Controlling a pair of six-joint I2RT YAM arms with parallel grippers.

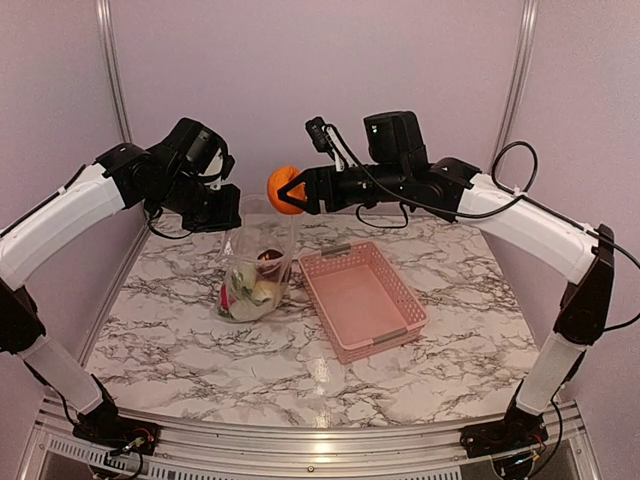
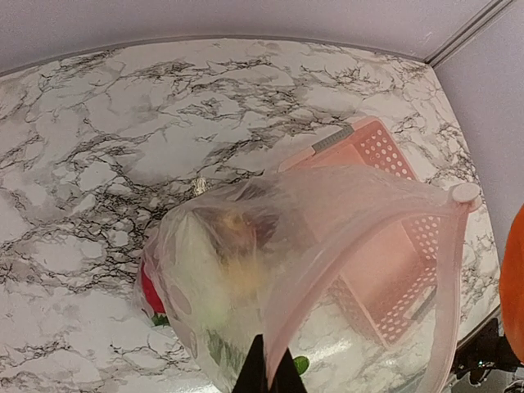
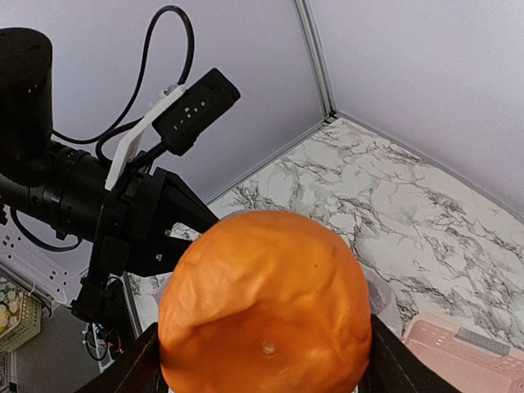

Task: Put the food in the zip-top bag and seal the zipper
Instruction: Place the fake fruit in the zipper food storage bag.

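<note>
so the zip-top bag (image 1: pixel 256 268) stands upright, mouth up, left pincer (image 1: pixel 232 218) pinched on its rim; right pincer (image 1: pixel 300 190) grips a toy orange (image 1: pixel 284 189) above.

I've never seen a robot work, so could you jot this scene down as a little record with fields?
Left tool: shut on the mouth edge of the large clear plastic bag, holding it up
Right tool: gripping an orange toy ball in the air near the bag's mouth
Inside bag: several toy foods, pale green, red, dark
Pink slatted plastic basket: on the marble table beside the bag
</note>
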